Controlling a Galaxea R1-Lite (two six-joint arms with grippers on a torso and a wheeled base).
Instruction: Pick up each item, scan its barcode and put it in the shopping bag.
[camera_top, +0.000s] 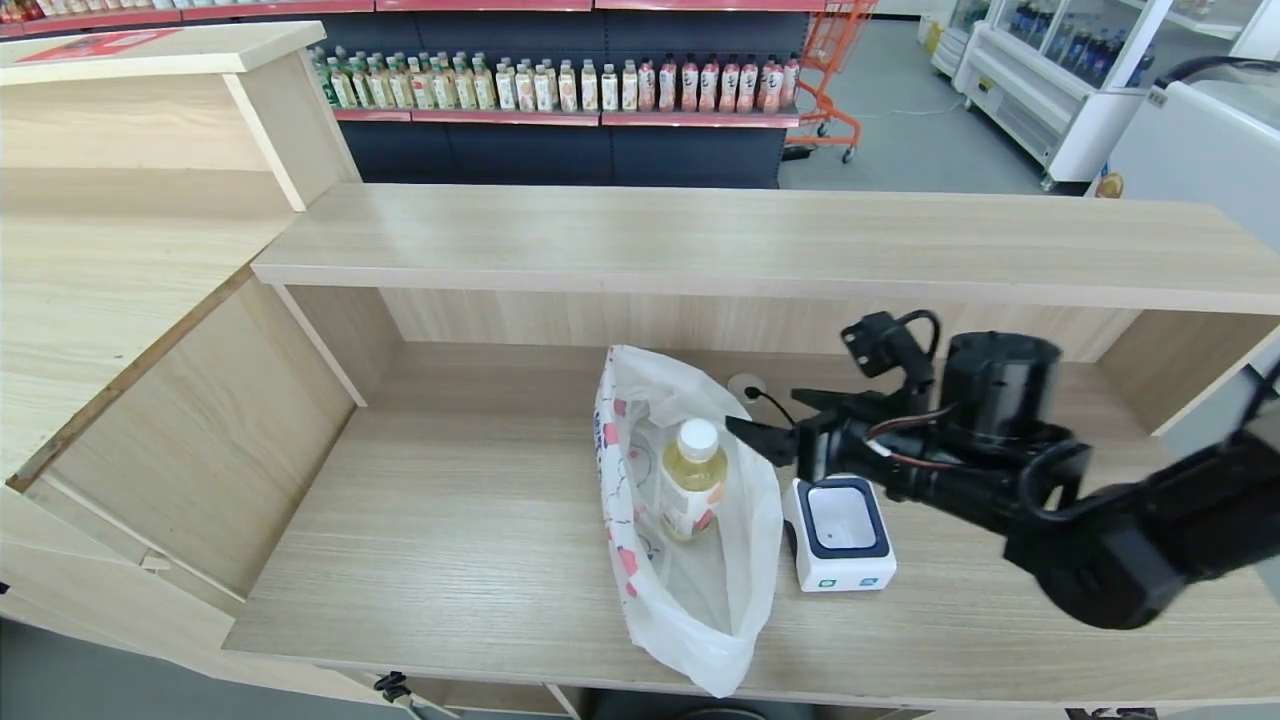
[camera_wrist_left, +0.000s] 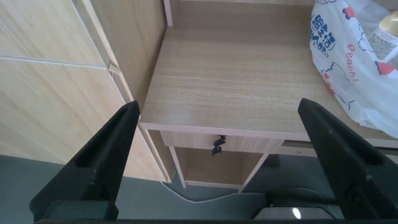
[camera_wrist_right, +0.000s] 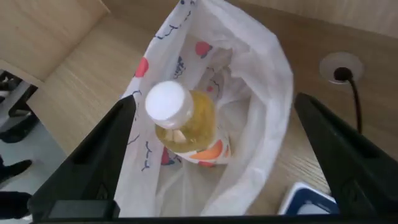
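In the one bag (camera_top: 640, 540), one bottle (camera_top: 692, 480).

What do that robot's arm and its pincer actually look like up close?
The right arm is matte black with thick rounded joints and thin cables looped along it. Its pincer has two flat, tapering black fingers.

place: shop | signs: shelves of bottled drinks (camera_top: 560, 85); orange trolley (camera_top: 838, 35); glass-door coolers (camera_top: 1060, 70); checkout counter (camera_top: 450, 520); barcode scanner (camera_top: 840, 530)
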